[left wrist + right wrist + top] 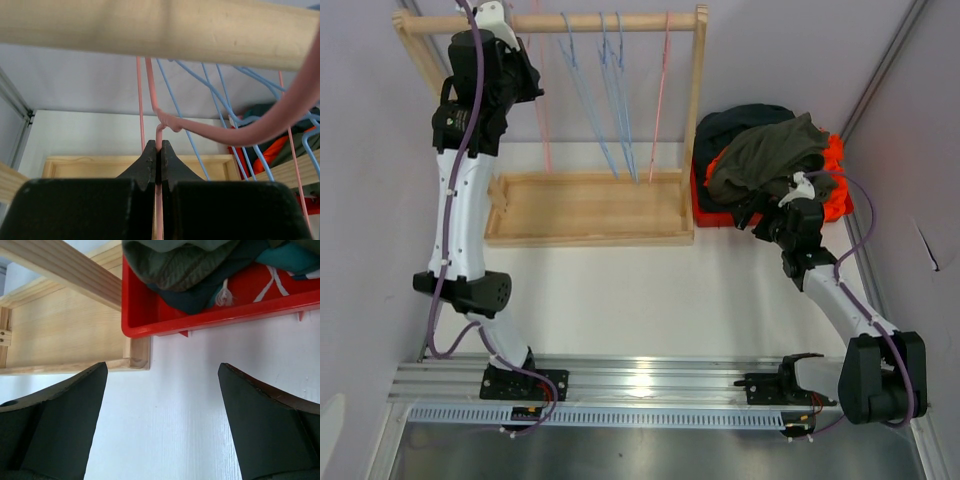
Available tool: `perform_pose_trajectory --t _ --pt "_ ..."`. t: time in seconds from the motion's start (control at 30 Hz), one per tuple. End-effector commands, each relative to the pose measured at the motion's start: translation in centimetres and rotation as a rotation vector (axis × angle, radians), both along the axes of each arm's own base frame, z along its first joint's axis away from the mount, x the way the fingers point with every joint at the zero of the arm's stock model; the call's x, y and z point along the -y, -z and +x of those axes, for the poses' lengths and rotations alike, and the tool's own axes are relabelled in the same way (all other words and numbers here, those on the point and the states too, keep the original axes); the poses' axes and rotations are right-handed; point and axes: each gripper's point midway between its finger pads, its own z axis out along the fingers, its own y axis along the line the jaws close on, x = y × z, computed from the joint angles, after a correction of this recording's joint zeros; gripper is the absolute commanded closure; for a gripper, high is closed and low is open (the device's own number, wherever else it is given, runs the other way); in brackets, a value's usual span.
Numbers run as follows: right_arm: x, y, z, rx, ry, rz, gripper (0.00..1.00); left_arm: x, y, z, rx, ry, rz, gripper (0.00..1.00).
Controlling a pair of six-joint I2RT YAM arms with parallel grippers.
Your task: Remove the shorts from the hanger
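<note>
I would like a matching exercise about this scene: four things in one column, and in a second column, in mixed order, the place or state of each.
Things:
1. left gripper
2. right gripper
3. olive-green shorts
4. blue hangers

Places or states:
A. on top of the pile in the red bin
B. hanging bare from the wooden rail
C. shut on the pink hanger
D. open, holding nothing

Right pairs: 1-C, 2-D, 3-A, 4-B.

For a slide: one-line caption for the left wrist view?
Left gripper shut on a pink hanger under the wooden rail, blue hangers alongside.
</note>
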Motion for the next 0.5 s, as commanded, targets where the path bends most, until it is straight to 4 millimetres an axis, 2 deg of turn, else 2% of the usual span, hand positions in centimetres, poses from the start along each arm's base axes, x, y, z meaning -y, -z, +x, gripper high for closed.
perform_pose_trajectory --t 0.0,0.17,0.3,0.33,0.47 --pt "-0.9 -1.0 -0.1 0.059 -0.030 0.029 0.01 0.5 -4.9 0.7 0.163 0.035 -0.049 1.00" --pt "-1.2 -0.5 -0.2 0.056 -0.042 0.038 0.01 1.2 -3.9 1.9 0.144 0.061 -0.073 1.00" --pt "-1.3 -0.7 -0.1 0.059 -0.049 0.043 0.00 1.3 -1.6 2.6 0.078 0.059 -0.060 1.00" --pt "-1.4 -0.6 -0.1 0.058 -0.052 0.043 0.01 1.3 -0.4 2.9 0.048 0.060 -0.050 1.00" --pt "-1.6 -0.5 -0.2 0.054 -0.060 0.047 0.01 1.1 0.6 2.8 0.024 0.051 -0.036 0.98"
